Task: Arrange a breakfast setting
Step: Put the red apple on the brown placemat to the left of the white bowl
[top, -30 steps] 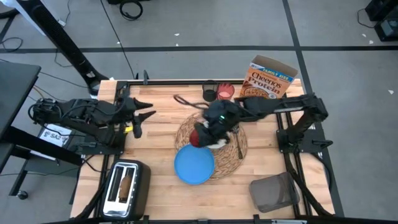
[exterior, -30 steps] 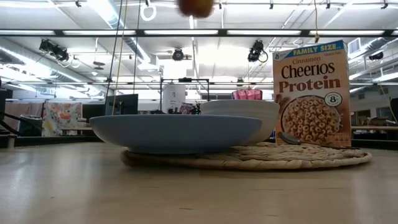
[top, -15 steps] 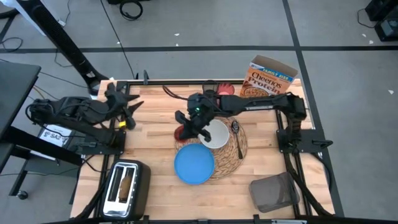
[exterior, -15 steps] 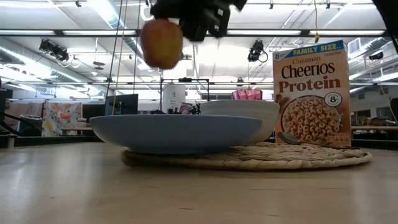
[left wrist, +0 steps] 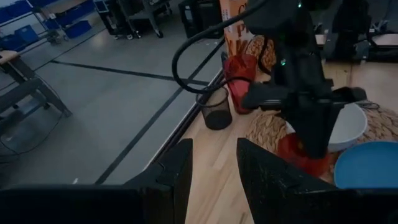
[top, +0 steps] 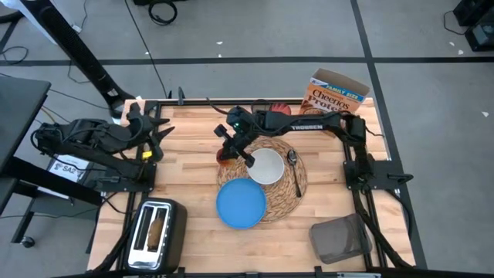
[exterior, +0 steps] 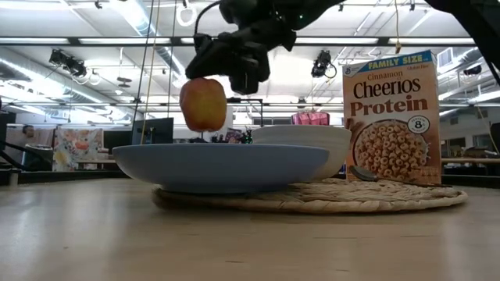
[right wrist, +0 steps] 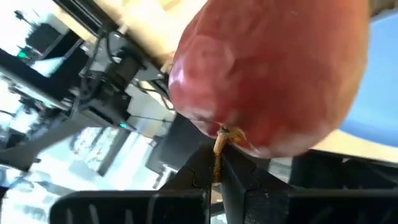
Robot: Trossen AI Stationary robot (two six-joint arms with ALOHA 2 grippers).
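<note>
Your right gripper (exterior: 238, 66) is pinched on just the stem of the apple (exterior: 203, 104), which hangs off the table over the placemat's (top: 289, 193) far-left edge. Thin hold: any swing or jerk could snap or slip the stem, and the apple drops and rolls. The bowl (top: 266, 166) sits just right of it, the plate (top: 240, 205) just nearer, so a fall could clip either rim. Bare wood is open to the left, between mat and left gripper (top: 150, 133), which waits partly open at the far-left. Cup (left wrist: 241, 73) and Cheerios box (top: 333, 98) crowd the far side.
</note>
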